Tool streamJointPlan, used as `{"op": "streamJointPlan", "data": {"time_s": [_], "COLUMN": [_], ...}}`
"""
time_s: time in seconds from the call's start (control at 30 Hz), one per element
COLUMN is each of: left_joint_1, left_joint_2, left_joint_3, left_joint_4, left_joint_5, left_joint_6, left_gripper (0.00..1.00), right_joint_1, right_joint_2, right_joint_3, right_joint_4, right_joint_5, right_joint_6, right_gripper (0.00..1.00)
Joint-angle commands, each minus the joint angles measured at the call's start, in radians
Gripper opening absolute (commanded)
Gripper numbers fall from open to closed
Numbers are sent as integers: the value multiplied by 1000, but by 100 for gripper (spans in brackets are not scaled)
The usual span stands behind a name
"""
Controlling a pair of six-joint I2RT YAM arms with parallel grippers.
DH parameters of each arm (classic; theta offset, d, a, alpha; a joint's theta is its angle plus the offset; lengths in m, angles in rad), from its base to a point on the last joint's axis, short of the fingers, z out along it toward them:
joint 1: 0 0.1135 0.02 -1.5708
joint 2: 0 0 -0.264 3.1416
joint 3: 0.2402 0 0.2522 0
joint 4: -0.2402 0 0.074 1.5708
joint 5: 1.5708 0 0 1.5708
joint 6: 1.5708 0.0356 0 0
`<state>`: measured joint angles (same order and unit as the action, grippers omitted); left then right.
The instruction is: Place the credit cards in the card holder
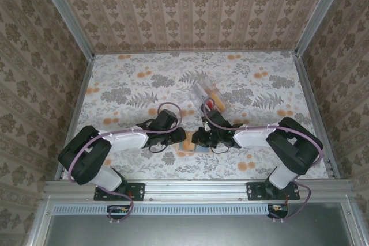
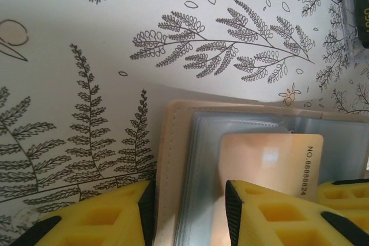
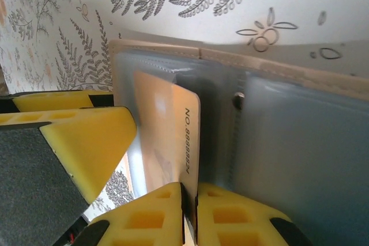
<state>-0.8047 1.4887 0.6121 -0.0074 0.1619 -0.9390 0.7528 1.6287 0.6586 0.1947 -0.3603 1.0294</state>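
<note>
Right wrist view: the right pincer [image 3: 190, 203] is clenched on the near edge of the orange-tan card [image 3: 164, 131]. The card stands tilted over the open card holder [image 3: 288, 67], against the clear sleeves beside the snap [image 3: 238, 101]. Whether its far edge is already inside a pocket, I cannot tell.

In the left wrist view, the left pincer [image 2: 189, 203] has its jaws parted astride the holder's tan border and sleeves. It looks released rather than clamped.

In the top view, both pincers meet over the holder near the front of the table [image 1: 115, 84]. Beyond them a clear tray [image 1: 199, 87] holds a red card [image 1: 210, 105].

I judge the step in hand to be inserting this card, which is not yet seated. Next, its leading edge must find a sleeve mouth and slide in flat while the holder is kept from shifting. The tray's cards would follow.
</note>
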Motion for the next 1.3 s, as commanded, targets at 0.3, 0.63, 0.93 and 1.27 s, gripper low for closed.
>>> {"op": "streamJointPlan", "data": {"time_s": [0.3,0.63,0.93,1.27], "left_joint_1": [-10,-9,-10,-10], "left_joint_2": [1,1,-2,2], "left_joint_3": [-8,-8,-12,-7], "left_joint_4": [-9,2,7,7], "left_joint_5": [5,16,12,15], "left_joint_6": [-17,-16,-25,-23], "left_gripper": [33,33,32,32], "right_joint_1": [22,22,24,28], "right_joint_2": [-38,11,-34,-6], "right_joint_3": [73,88,118,139], "right_joint_4": [-241,-180,-313,-346], "right_joint_5": [95,40,110,113], "right_joint_6": [-59,-35,-53,-49], "right_gripper": [24,24,33,32]}}
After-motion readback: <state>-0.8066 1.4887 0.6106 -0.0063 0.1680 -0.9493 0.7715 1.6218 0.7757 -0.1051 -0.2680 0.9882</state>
